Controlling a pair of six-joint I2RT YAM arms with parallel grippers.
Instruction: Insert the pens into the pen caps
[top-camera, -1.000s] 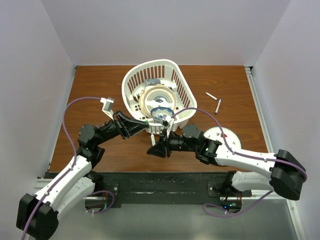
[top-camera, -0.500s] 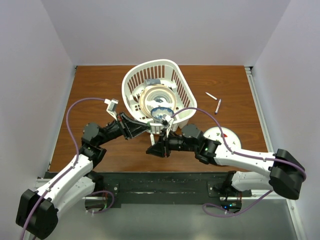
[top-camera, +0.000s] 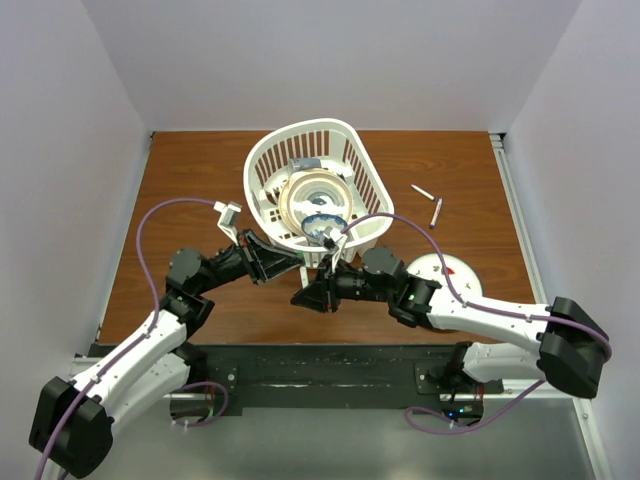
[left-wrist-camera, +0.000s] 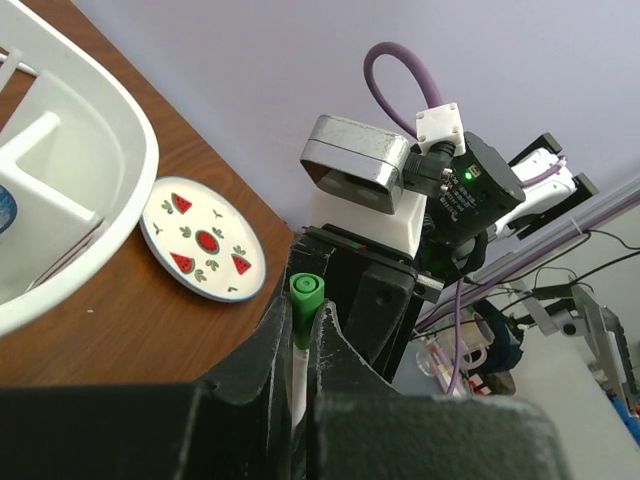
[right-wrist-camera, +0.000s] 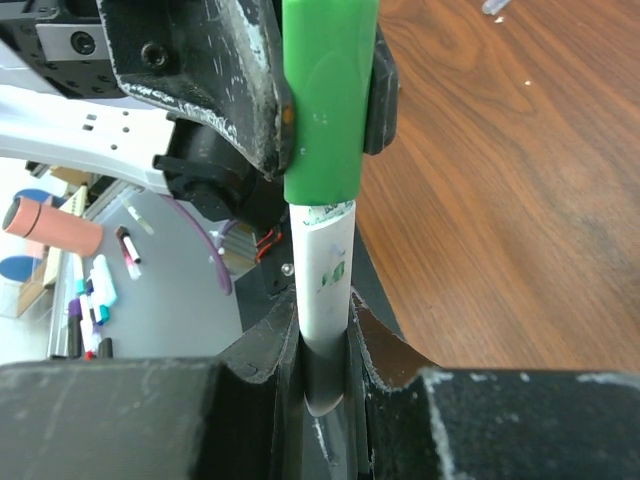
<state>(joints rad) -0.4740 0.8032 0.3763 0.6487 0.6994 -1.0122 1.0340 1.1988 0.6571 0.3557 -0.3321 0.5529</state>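
One white-barrelled pen (right-wrist-camera: 325, 260) with the green cap (right-wrist-camera: 328, 100) on its end is held between both grippers in front of the basket. My right gripper (right-wrist-camera: 325, 320) is shut on the white barrel. My left gripper (left-wrist-camera: 298, 325) is shut around the green cap (left-wrist-camera: 307, 295), whose tip pokes out past the fingertips; its fingers (right-wrist-camera: 240, 80) flank the cap in the right wrist view. In the top view the left gripper (top-camera: 296, 263) and right gripper (top-camera: 303, 292) come close together, with the pen's white barrel showing between them. Two more pens (top-camera: 422, 191) (top-camera: 436, 211) lie on the table at the right. The blue and greyish caps are not visible.
A white basket (top-camera: 262, 165) holding dishes stands at the back middle, just behind the grippers. A small watermelon-patterned plate (top-camera: 447, 270) lies just behind the right arm and also shows in the left wrist view (left-wrist-camera: 205, 240). Purple cables loop over both arms.
My left gripper has moved down a little, staying shut. The right gripper has barely shifted.
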